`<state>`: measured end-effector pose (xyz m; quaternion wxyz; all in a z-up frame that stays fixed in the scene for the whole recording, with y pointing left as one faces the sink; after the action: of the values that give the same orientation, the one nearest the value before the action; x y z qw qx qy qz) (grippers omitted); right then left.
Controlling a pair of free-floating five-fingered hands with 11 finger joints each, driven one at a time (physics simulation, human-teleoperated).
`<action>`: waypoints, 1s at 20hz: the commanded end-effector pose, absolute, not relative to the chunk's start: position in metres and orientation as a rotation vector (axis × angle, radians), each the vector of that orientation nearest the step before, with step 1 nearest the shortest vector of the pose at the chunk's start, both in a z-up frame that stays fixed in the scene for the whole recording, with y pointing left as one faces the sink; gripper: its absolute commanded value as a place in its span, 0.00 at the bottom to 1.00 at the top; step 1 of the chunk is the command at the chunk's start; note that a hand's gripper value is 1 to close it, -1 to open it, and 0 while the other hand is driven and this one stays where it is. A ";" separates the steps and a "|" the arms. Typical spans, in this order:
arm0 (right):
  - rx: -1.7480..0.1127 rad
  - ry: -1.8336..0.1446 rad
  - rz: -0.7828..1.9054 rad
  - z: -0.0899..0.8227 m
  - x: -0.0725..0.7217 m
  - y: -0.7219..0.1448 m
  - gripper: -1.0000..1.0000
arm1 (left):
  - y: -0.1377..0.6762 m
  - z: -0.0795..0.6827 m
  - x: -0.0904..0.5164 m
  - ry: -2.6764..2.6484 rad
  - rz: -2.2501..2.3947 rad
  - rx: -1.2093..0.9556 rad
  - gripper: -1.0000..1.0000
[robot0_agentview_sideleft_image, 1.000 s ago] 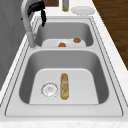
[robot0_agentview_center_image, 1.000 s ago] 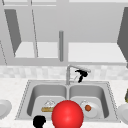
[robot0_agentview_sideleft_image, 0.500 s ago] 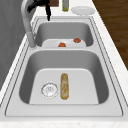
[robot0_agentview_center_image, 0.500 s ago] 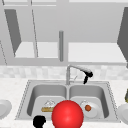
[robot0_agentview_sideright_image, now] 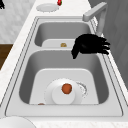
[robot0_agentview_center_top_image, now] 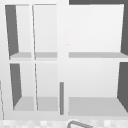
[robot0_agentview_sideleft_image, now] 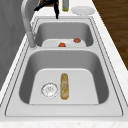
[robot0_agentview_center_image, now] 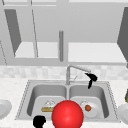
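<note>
My right hand (robot0_agentview_center_image: 91, 78) hovers above the right basin, just below the tip of the faucet spout (robot0_agentview_center_image: 78, 68). In the right side view this right hand (robot0_agentview_sideright_image: 91, 46) is open, with straight fingers toward the back wall and the thumb hanging down. It holds nothing. The same hand (robot0_agentview_sideleft_image: 47, 3) appears by the spout at the top of the left side view. Beneath it a white plate (robot0_agentview_sideright_image: 58, 98) carries an orange ball (robot0_agentview_sideright_image: 66, 88). My left hand (robot0_agentview_center_image: 38, 121) floats low at the sink's front left edge, beside a big red sphere (robot0_agentview_center_image: 67, 114).
A bread roll (robot0_agentview_sideleft_image: 64, 85) lies beside the drain (robot0_agentview_sideleft_image: 49, 89) in the left basin. White plates stand on the counter at the left (robot0_agentview_center_image: 3, 108) and right (robot0_agentview_center_image: 123, 112), with a bottle (robot0_agentview_sideleft_image: 65, 5) near the right one. Open wall shelves (robot0_agentview_center_top_image: 95, 102) hang above.
My right hand has drifted to the right and slightly down, from beside the faucet neck to under the spout's tip. The left hand and the objects have stayed put.
</note>
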<state>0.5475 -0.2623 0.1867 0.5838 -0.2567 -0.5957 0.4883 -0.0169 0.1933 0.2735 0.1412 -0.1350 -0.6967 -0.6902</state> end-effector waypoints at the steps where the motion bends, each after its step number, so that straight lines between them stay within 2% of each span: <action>1: -0.586 -1.316 1.150 0.188 0.528 -0.269 0.00 | 0.193 0.274 -0.017 -2.012 -1.993 -0.390 0.50; 14: -0.654 -1.201 1.171 0.184 0.449 -0.279 0.00 | 0.193 0.274 -0.017 -2.012 -1.993 -0.390 0.50; 20: -0.725 -1.223 1.132 0.182 0.404 -0.279 0.00 | 0.193 0.274 -0.017 -2.012 -1.993 -0.390 0.50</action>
<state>0.4250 -0.2794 0.1824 0.6191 -0.2881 -0.5372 0.4951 -0.0169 0.1933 0.2735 0.1412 -0.1350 -0.6967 -0.6902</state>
